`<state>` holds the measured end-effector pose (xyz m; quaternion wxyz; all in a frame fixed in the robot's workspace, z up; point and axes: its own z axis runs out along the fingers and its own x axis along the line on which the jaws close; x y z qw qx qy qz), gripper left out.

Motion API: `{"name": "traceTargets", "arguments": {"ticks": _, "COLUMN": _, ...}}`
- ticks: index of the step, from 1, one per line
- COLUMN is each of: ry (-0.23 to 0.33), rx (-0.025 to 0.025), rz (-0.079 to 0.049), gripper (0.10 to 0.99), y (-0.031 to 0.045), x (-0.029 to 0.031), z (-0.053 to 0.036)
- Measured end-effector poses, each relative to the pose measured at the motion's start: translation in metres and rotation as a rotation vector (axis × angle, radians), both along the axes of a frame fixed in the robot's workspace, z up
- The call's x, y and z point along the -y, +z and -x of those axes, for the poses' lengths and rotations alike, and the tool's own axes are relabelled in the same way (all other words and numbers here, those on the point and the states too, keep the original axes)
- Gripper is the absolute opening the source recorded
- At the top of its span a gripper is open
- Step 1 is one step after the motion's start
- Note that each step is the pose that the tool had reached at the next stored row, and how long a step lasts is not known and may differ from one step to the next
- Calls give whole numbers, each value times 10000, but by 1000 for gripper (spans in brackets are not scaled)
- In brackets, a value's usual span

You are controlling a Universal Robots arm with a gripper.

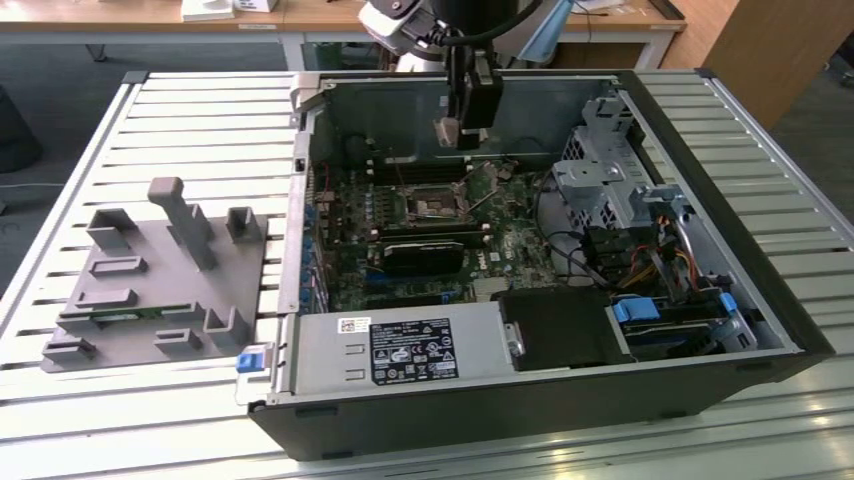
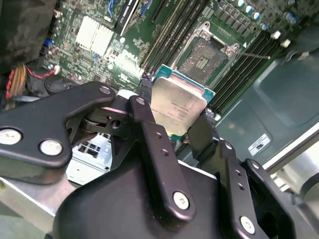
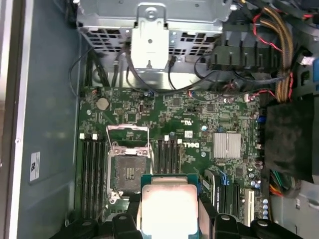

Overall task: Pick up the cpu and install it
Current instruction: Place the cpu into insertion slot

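My gripper (image 1: 467, 128) hangs from the arm over the back part of the open computer case (image 1: 747, 330). It is shut on the cpu (image 2: 177, 107), a flat square chip with a silvery top plate and a thin green rim, gripped by two opposite edges between black fingers (image 2: 144, 117). In the first wrist view the cpu (image 3: 169, 204) hangs above the motherboard, apart from the open socket (image 3: 128, 172) and a little to one side of it. The socket (image 2: 204, 59) has its metal frame lifted and nothing in it. In the exterior view the socket (image 1: 437, 208) lies below the gripper.
Memory slots (image 3: 169, 154) flank the socket. A black card (image 1: 427, 250), a power supply (image 1: 400, 350), a metal drive cage (image 1: 601, 180) and cable bundles (image 3: 279, 55) crowd the case. A grey fixture (image 1: 147, 290) sits on the slatted table (image 1: 200, 120) at the exterior view's left.
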<state>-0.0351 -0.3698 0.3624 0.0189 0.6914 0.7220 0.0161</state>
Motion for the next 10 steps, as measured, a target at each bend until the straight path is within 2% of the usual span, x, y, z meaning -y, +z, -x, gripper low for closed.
{"name": "traceTargets", "arguments": {"ticks": 2, "ry": 236, "rx": 0, "rz": 1, "gripper": 541, "y": -8, "x": 0, "z": 0}}
{"name": "traceTargets", "arguments": {"ticks": 6, "ry": 243, "rx": 5, "rz": -1, "gripper": 541, "y": -23, "x": 0, "z": 0}}
{"name": "traceTargets", "arguments": {"ticks": 10, "ry": 266, "rx": 13, "rz": -1, "gripper": 541, "y": -80, "x": 0, "z": 1}}
